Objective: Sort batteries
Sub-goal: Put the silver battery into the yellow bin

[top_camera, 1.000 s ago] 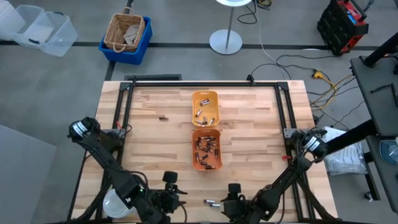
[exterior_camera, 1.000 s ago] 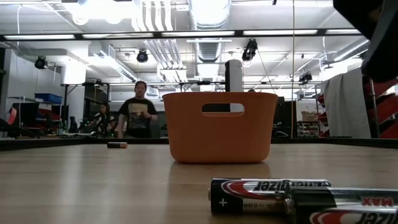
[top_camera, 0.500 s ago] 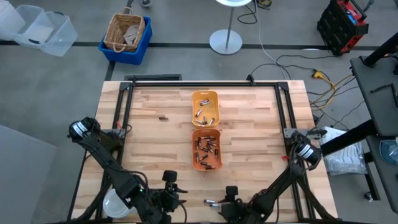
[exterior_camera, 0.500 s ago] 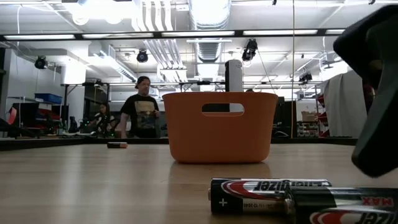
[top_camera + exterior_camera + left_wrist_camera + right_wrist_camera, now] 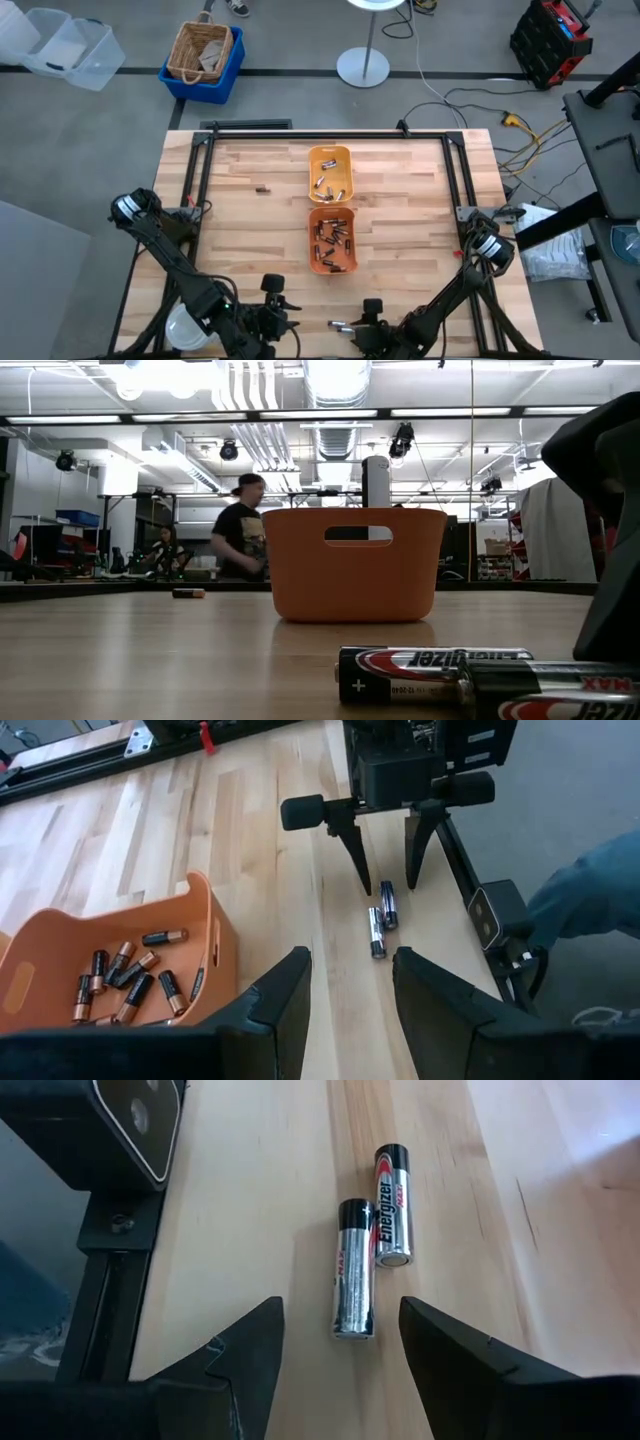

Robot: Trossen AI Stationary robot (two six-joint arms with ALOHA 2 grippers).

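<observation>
The right gripper (image 5: pixel 335 1345) hangs low at the tabletop's 6 o'clock edge, jaws apart, directly over 2 silver-and-black cylindrical batteries (image 5: pixel 372 1235) that lie side by side, touching, on the pale wooden plank tabletop (image 5: pixel 250 230). The left gripper (image 5: pixel 350 995) sits just beside it toward 7 o'clock, jaws also apart and holding nothing, aimed at the same pair.

Toward 12 o'clock from the pair stands the orange rectangular plastic tray (image 5: pixel 332 240), with many dark, copper-banded batteries lying loose inside. Beyond it, end to end, is the yellow-orange rectangular plastic tray (image 5: pixel 330 172), holding a few more. 1 small dark battery (image 5: pixel 263 187) lies alone near 10 o'clock.

A black metal frame (image 5: pixel 200 150) borders the tabletop. On the grey floor are a wicker basket in a blue bin (image 5: pixel 203 55) and clear plastic tubs (image 5: pixel 62 45). Across the room, under ceiling ducts and strip lights, a person (image 5: pixel 240 538) in dark clothes stands behind the tray.
</observation>
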